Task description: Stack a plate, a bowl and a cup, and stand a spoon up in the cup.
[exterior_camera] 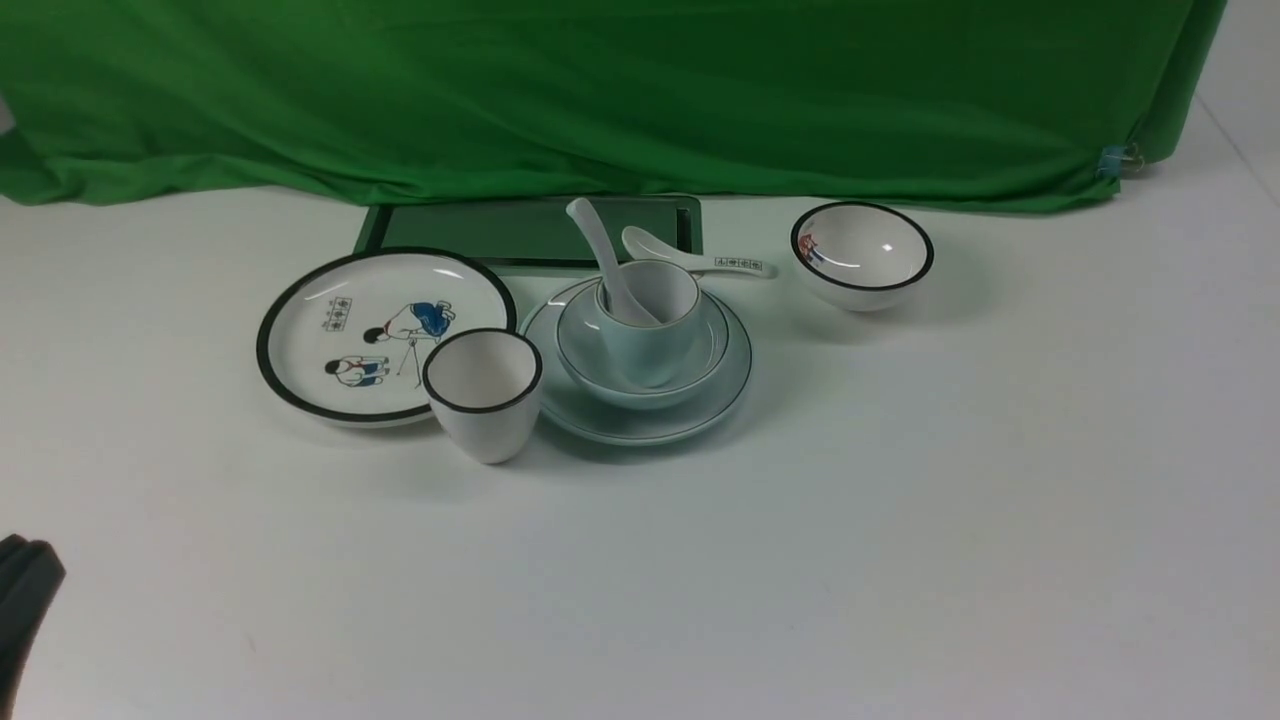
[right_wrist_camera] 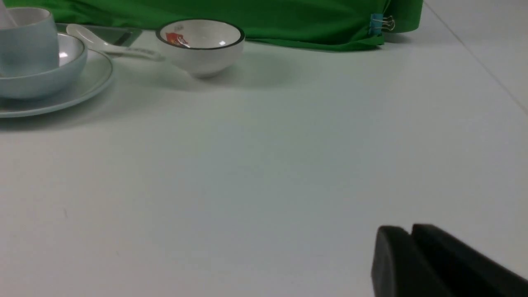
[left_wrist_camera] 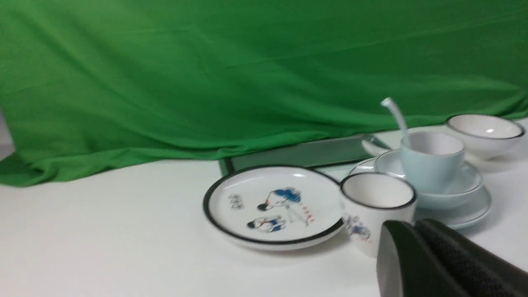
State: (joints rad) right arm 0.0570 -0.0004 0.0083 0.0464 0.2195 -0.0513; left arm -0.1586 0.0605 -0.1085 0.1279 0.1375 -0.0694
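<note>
Plate (exterior_camera: 640, 420) sits mid-desk (exterior_camera: 900, 520); bowl (exterior_camera: 640, 385) on it, cup (exterior_camera: 655, 330) in the bowl, spoon (exterior_camera: 605, 260) standing tilted in the cup. Left tool (left_wrist_camera: 412, 247) clenched, empty, raised at the near left corner. Right tool (right_wrist_camera: 408, 247) over bare desk, holding nothing; fingers look together, though the view is partial.

Front view: high, robot's side, faces forward over tabletop (exterior_camera: 900, 520) toward far green cloth (exterior_camera: 600, 90). Left wrist: raised, near cartoon plate (left_wrist_camera: 272, 206). Right wrist: low, farther back. All share stacked bowl (exterior_camera: 640, 350).
</note>
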